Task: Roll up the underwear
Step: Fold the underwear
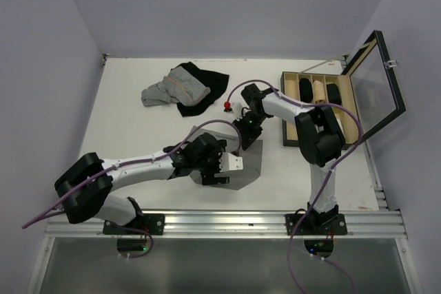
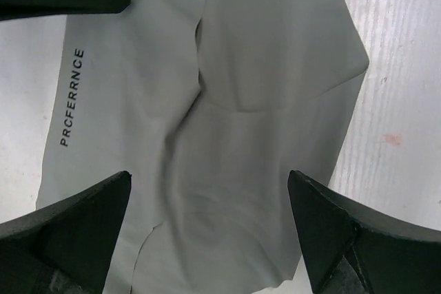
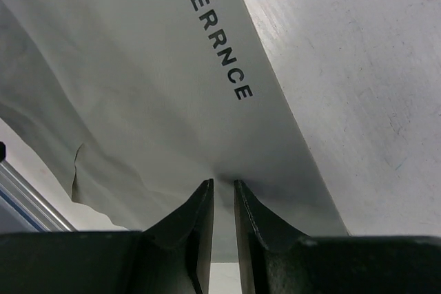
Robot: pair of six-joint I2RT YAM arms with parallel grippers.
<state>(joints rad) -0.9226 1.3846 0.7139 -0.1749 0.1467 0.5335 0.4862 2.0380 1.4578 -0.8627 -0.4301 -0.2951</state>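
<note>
Underwear (image 1: 248, 166) lies flat, lettered waistband toward right pincer (image 3: 223, 187) part open just over the cloth — left pincer (image 2: 208, 177) spread.

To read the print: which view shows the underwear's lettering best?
The left wrist view: the whole lettering is sharp on the underwear. The right wrist view cuts its start off; the top view shows the print only small and faint.

Bright, even overhead light, no glare. Top view sharp; soft shadows on flat white tabletop (image 1: 138, 122). Wrist cams: plain medium-grey soft cloth briefs (image 2: 275, 101) in focus, lettering crisp w/ faint fold shadows. Black fingers (image 2: 69, 232) of left gripper (image 2: 208, 173) & right gripper (image 3: 223, 182) underexposed, edges slightly soft.
</note>
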